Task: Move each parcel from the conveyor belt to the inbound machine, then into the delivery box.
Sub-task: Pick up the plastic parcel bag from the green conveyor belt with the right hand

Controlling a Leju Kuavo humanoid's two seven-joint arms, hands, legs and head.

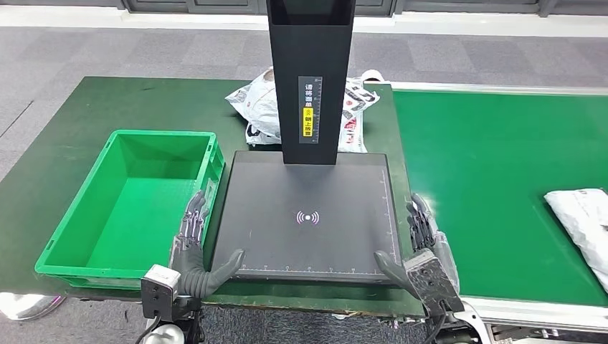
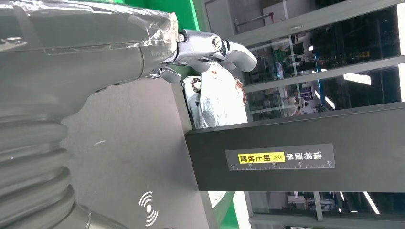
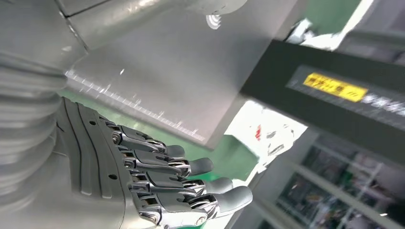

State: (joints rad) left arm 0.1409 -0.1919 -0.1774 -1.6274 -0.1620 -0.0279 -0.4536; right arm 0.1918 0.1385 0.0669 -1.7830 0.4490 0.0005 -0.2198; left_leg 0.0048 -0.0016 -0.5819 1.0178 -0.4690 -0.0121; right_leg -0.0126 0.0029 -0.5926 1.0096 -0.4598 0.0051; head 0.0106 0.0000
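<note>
A white parcel (image 1: pixel 584 222) lies on the green conveyor belt (image 1: pixel 487 179) at the right edge of the head view. The inbound machine is a dark scan plate (image 1: pixel 308 215) with a black upright column (image 1: pixel 310 79). Its plate carries nothing. The green delivery box (image 1: pixel 115 208) to its left holds nothing. My left hand (image 1: pixel 192 247) hovers open at the plate's near left corner, between box and plate. My right hand (image 1: pixel 424 247) is open at the plate's near right corner, fingers spread (image 3: pixel 191 183). More white parcels (image 1: pixel 262 107) lie behind the column, also seen as a white parcel (image 2: pixel 217 98) past the left fingers (image 2: pixel 219 47).
The dark green table (image 1: pixel 64 143) carries the box and the machine. Its near edge runs just in front of my hands. The conveyor's metal rim (image 1: pixel 530 312) runs along its near side. Grey floor lies beyond the table.
</note>
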